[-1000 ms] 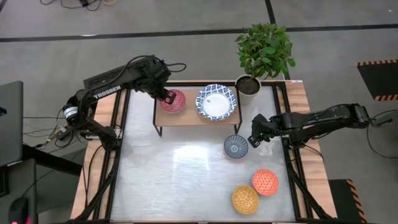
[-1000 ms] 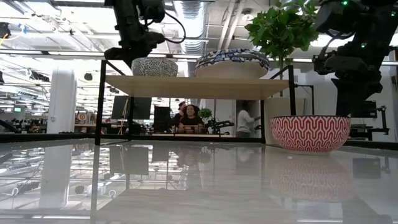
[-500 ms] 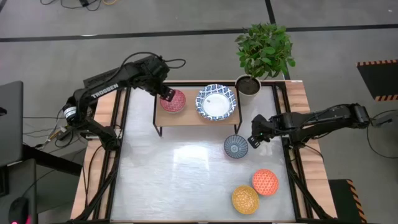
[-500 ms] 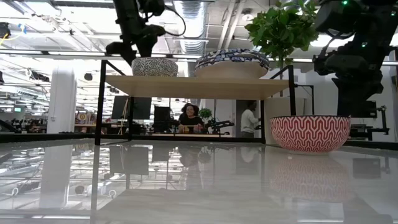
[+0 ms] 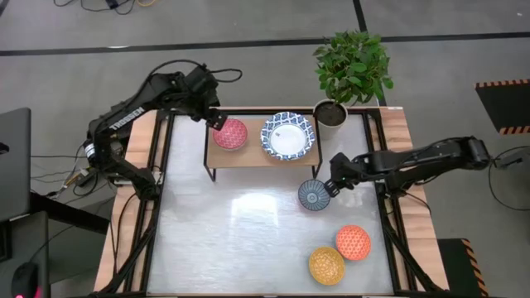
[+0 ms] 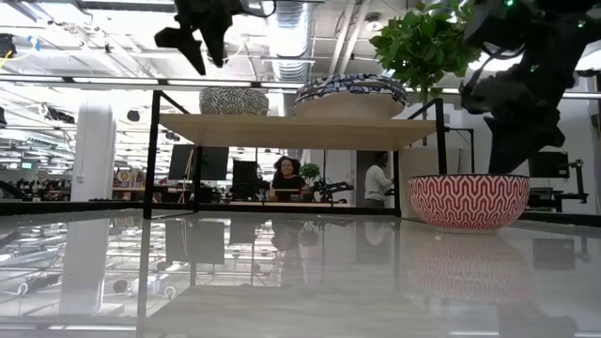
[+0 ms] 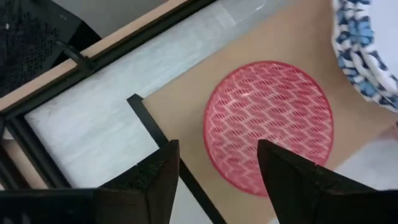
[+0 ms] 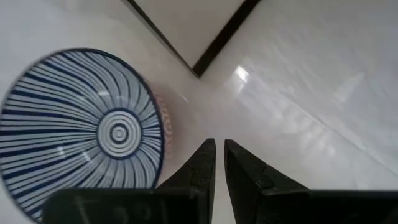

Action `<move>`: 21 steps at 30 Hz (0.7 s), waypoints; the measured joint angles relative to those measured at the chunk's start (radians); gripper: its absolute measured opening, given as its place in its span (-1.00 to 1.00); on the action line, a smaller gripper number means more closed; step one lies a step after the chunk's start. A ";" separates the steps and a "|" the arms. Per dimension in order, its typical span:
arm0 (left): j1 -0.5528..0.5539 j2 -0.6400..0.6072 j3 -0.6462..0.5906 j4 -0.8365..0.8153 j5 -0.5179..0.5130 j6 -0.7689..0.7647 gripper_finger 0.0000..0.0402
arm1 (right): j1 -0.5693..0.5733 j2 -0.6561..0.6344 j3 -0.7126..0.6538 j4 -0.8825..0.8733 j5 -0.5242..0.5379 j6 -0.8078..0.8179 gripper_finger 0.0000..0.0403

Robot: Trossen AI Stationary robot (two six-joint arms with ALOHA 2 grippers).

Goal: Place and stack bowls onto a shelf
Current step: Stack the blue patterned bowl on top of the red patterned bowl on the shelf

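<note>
The pink-red bowl [image 5: 231, 133] stands on its base at the left end of the light-wood shelf [image 5: 248, 155]. A wide blue-and-white bowl [image 5: 288, 136] stands beside it. My left gripper [image 5: 217, 122] is open and empty, above the pink-red bowl's far-left rim [image 7: 214, 109]. In the low view it [image 6: 202, 42] hangs clear above the shelf. The grey-blue bowl [image 5: 314, 194] stands on the table, just in front of the shelf's near right corner. My right gripper [image 5: 330, 185] is shut, low beside this bowl's right rim. The orange-red bowl [image 5: 354, 242] and the yellow-orange bowl [image 5: 326, 265] stand near the table's near right corner. My right gripper [image 8: 219, 146] has its shut fingers right beside the grey-blue bowl's rim [image 8: 160, 146], on the bowl's right side. I cannot tell whether they touch it. The bowl stands upright on the table.
A green plant in a white pot [image 5: 331, 113] stands at the shelf's far right end. The table's black frame rails [image 5: 162, 165] run along both sides. People show in the room beyond the table, under the shelf [image 6: 286, 174].
My left gripper has left the pink-red bowl's left rim and has gone up and toward the table's far left. The bowl stays on the shelf. My right gripper has gone toward the table's left, closer to the grey-blue bowl.
</note>
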 joint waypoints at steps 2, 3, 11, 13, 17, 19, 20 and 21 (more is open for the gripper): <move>-0.019 0.000 0.031 -0.031 -0.006 -0.004 0.00 | 0.005 0.028 0.000 0.003 0.000 0.000 -0.72; -0.030 0.000 0.046 -0.044 -0.012 -0.010 0.00 | 0.009 0.046 0.000 0.005 -0.001 0.000 -0.73; -0.126 0.000 0.134 -0.103 -0.052 -0.061 0.00 | 0.058 0.193 0.000 0.182 -0.089 -0.008 -0.78; -0.151 0.000 0.148 -0.115 -0.068 -0.083 0.00 | 0.068 0.222 0.000 0.231 -0.113 -0.008 -0.79; -0.209 -0.006 0.155 -0.137 -0.075 -0.142 0.00 | 0.079 0.266 0.001 0.315 -0.147 -0.009 -0.81; -0.249 -0.008 0.155 -0.138 -0.079 -0.175 0.00 | 0.079 0.287 0.001 0.367 -0.178 -0.026 -0.82; -0.269 -0.008 0.155 -0.139 -0.079 -0.188 0.00 | 0.079 0.297 0.001 0.406 -0.205 -0.046 -0.83; -0.291 -0.006 0.155 -0.140 -0.084 -0.197 0.00 | 0.080 0.305 0.001 0.446 -0.232 -0.067 -0.84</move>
